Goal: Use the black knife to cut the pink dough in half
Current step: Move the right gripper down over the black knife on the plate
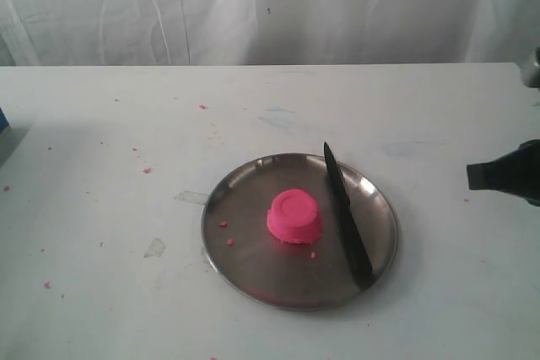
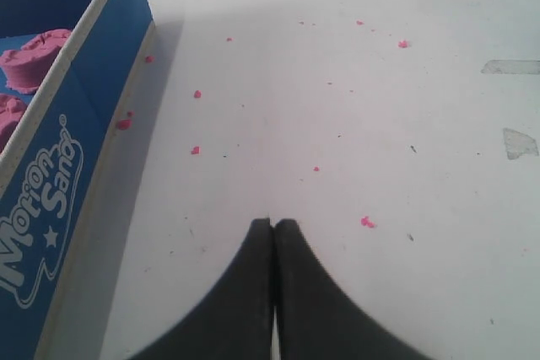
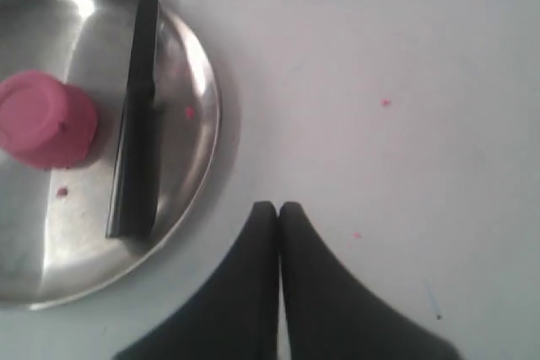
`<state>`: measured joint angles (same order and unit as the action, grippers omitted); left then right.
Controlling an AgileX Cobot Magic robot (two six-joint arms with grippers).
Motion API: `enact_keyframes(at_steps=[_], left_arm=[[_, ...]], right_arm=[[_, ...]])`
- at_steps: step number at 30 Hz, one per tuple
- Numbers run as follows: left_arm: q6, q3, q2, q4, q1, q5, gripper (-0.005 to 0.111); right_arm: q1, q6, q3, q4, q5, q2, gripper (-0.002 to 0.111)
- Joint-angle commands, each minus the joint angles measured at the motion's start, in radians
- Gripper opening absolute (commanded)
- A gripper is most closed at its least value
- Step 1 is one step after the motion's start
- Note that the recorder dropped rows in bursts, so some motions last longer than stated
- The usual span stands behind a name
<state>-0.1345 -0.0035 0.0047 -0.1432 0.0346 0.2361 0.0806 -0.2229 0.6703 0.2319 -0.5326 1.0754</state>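
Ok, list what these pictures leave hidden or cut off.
- Left claw: absent from the exterior view, past its left edge.
- Right claw: exterior view cuts it at the right edge.
- Blue box: cropped in the left wrist view; most of its contents unseen.
- Pink dough: far side and underside hidden by its own bulk.
- Black knife: edge too dark to read.

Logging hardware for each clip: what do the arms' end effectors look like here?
Both wrist views show the same design: the left end effector and the right end effector each have two matte black fingers, broad at the base and curving to narrow tips. No markings, cables or pads are visible. In the exterior view, only a dark part of the right arm shows.
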Motion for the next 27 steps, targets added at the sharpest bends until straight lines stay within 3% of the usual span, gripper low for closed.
enact_keyframes(at_steps=[1, 8, 16, 27], left_arm=[[0.0, 0.004, -0.005, 0.008, 0.004, 0.002, 0.0], [0.0, 0.004, -0.005, 0.008, 0.004, 0.002, 0.0], [0.0, 0.004, -0.005, 0.008, 0.004, 0.002, 0.0], [0.0, 0.004, -0.005, 0.008, 0.004, 0.002, 0.0]], right_arm=[[0.026, -0.028, 0.077, -0.016, -0.212, 0.071, 0.0], [0.201, 0.14, 0.076, -0.25, -0.228, 0.137, 0.0], [0.403, 0.151, 0.076, -0.265, -0.104, 0.139, 0.0], [0.428, 0.122, 0.076, -0.265, 0.213, 0.303, 0.0]])
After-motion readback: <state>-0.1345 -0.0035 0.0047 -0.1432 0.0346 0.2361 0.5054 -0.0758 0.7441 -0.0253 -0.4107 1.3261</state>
